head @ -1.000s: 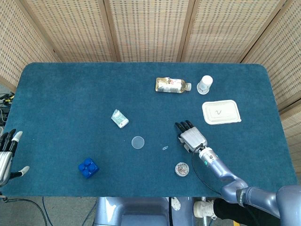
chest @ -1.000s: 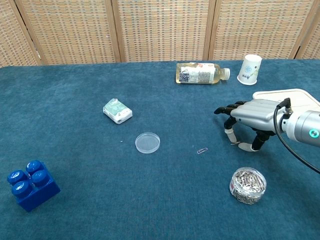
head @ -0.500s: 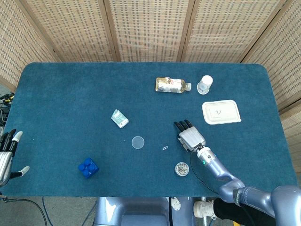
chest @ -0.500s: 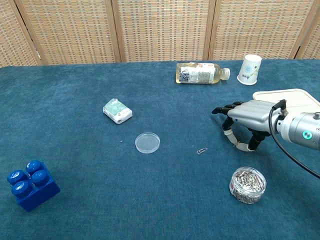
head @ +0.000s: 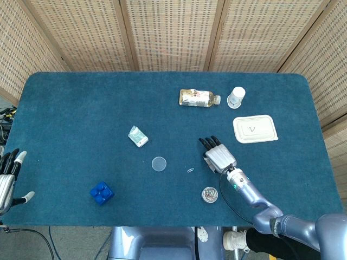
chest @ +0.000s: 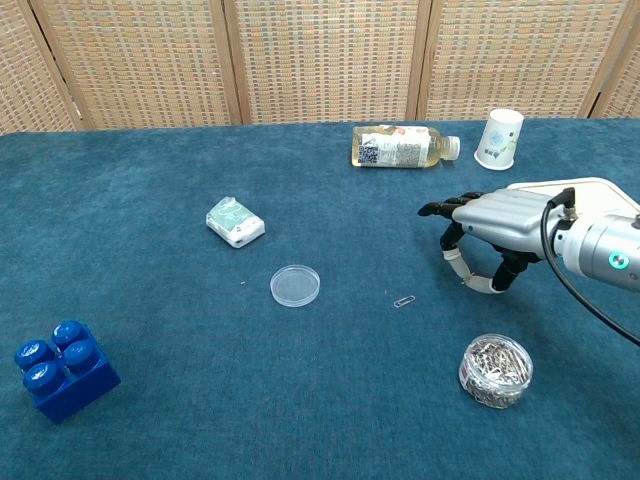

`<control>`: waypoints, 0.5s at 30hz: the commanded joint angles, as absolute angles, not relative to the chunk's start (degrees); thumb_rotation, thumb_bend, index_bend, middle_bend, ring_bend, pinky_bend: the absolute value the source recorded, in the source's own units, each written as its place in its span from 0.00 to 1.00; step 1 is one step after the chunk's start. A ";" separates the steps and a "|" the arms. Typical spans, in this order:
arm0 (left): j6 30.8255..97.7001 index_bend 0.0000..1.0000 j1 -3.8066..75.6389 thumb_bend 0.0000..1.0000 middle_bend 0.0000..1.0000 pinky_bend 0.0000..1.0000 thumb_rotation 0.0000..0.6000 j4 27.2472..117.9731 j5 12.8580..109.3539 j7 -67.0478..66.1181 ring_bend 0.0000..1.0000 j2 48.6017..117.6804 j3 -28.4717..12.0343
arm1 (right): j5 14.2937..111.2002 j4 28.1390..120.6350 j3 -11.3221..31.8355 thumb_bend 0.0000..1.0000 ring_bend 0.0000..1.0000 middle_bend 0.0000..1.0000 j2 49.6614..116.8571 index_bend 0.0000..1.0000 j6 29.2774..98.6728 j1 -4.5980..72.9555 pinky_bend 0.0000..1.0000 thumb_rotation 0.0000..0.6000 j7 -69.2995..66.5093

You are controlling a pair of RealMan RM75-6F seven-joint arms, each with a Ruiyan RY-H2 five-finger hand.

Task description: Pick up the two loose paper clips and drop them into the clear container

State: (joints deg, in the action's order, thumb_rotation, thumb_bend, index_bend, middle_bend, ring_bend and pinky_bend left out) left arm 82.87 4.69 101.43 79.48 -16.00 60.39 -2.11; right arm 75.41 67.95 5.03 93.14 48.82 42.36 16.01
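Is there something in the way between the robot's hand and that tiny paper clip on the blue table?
No, nothing visible. The paper clip lies alone on the table, a little to the left of the right hand and nearer the camera. Only bare cloth shows between them. The clear container sits apart, nearer the table's front edge.

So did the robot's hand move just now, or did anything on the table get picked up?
The right hand slid a little further out over the blue table and a bit to the robot's left, toward the small loose paper clip, fingers spread, holding nothing. The clip, the clear container of paper clips, the round clear lid and the blue toy brick stayed put. The left hand stayed at the table's edge.
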 commanded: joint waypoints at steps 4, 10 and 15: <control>82.87 0.00 4.66 0.04 0.00 0.00 1.00 101.51 79.61 -15.72 0.00 60.21 -2.03 | 77.51 75.58 4.58 0.46 0.00 0.01 87.92 0.65 51.29 41.22 0.00 1.00 15.17; 82.96 0.00 4.61 0.04 0.00 0.00 1.00 101.57 79.95 -15.35 0.00 60.05 -1.88 | 81.43 83.27 2.03 0.46 0.00 0.01 81.56 0.65 53.73 39.41 0.00 1.00 14.27; 83.05 0.00 4.55 0.04 0.00 0.00 1.00 101.72 80.33 -15.32 0.00 59.93 -1.70 | 84.80 88.76 -0.47 0.47 0.00 0.02 76.79 0.65 56.37 37.45 0.00 1.00 14.78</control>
State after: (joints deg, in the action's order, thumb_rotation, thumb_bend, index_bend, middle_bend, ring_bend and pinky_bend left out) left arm 83.06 4.55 101.71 80.32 -15.32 59.94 -1.71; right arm 83.49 87.18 0.66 78.11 55.19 38.43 14.61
